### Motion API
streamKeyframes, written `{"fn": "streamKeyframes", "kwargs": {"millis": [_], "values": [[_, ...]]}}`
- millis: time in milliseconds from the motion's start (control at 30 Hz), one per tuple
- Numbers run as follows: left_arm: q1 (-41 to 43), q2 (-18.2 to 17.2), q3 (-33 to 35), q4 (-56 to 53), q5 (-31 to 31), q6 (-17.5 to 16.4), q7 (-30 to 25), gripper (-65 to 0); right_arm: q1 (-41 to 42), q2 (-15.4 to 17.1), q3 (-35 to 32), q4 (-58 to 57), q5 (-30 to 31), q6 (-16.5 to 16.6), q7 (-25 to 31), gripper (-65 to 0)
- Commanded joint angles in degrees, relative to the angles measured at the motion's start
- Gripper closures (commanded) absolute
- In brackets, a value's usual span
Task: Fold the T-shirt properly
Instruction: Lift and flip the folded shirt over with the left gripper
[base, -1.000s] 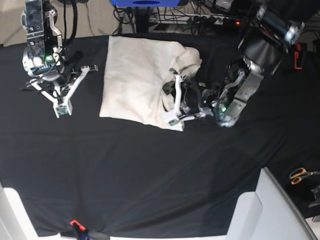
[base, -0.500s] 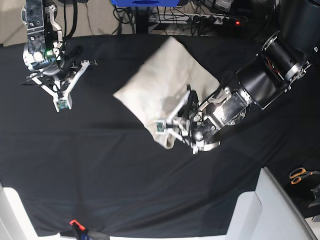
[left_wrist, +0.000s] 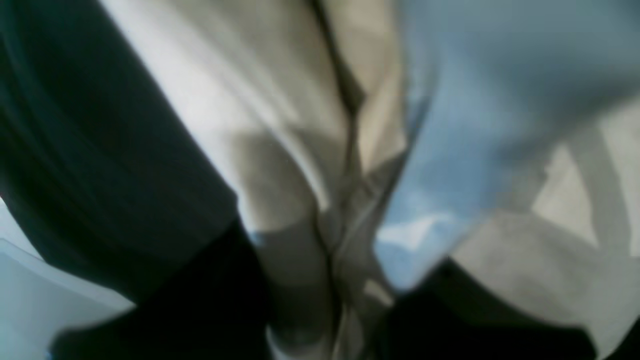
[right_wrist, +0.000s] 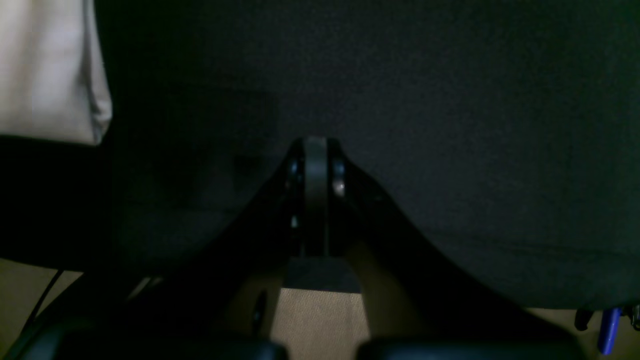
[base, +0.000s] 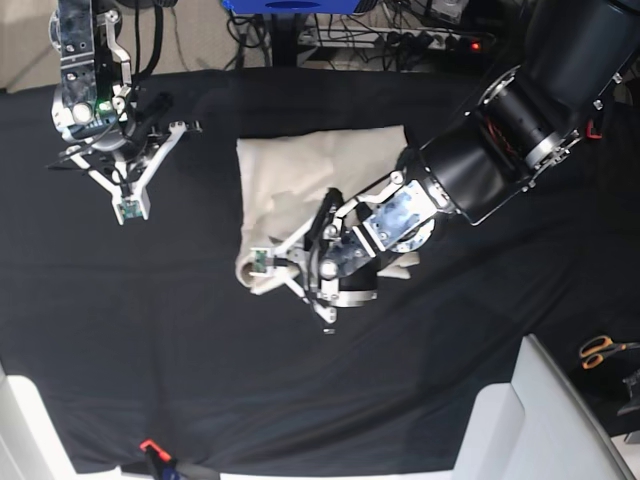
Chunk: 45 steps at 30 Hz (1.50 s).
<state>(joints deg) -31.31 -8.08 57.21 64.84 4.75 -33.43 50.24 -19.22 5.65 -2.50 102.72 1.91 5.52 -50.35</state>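
The left arm reaches in from the far right corner of the black-covered bench (base: 180, 340), stretched low and slanting toward the middle, its wrist turned so that the left gripper (base: 268, 268) lies over the cloth. Its jaws are nearly closed, pinching a bunched fold of the T-shirt (base: 300, 175) at the middle of the garment's near edge — the left wrist view shows creased cream fabric gathered right up against the camera. The right arm stands upright near the far left corner, its right gripper (base: 128, 205) pointing down with jaws fully closed and nothing between them, well apart from the garment.

One T-shirt lies on the bench, partly folded, in the middle toward the far edge. Two arms, two grippers — and one pair of orange-handled scissors (base: 600, 350) off the bench's right edge.
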Motion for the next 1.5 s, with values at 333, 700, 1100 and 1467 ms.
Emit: {"fn": "streamKeyframes", "kwargs": {"millis": [333,700,1100,1467], "values": [[-4.34,0.74,-0.64,-5.63,0.83,0.16,-4.48,0.0,0.28,0.28,0.17,0.89,-0.11,-0.2,0.81,-0.2],[-4.43,3.11,-0.55,-7.83,0.83,0.24,-8.44,0.0,0.45,0.28,0.17,0.8,-0.11,-0.2,0.81,-0.2],[-5.39,5.31,-0.81,-12.14,3.91,0.33,-9.67,0.0,0.37,0.28,0.17,-1.84,-0.11,-0.2,2.83,-0.2],[-5.66,5.39,-0.55,-12.31,3.99,0.33,-9.67,0.0,0.54,0.28,0.17,-1.93,-0.11,-0.2,3.36,-0.2]]}}
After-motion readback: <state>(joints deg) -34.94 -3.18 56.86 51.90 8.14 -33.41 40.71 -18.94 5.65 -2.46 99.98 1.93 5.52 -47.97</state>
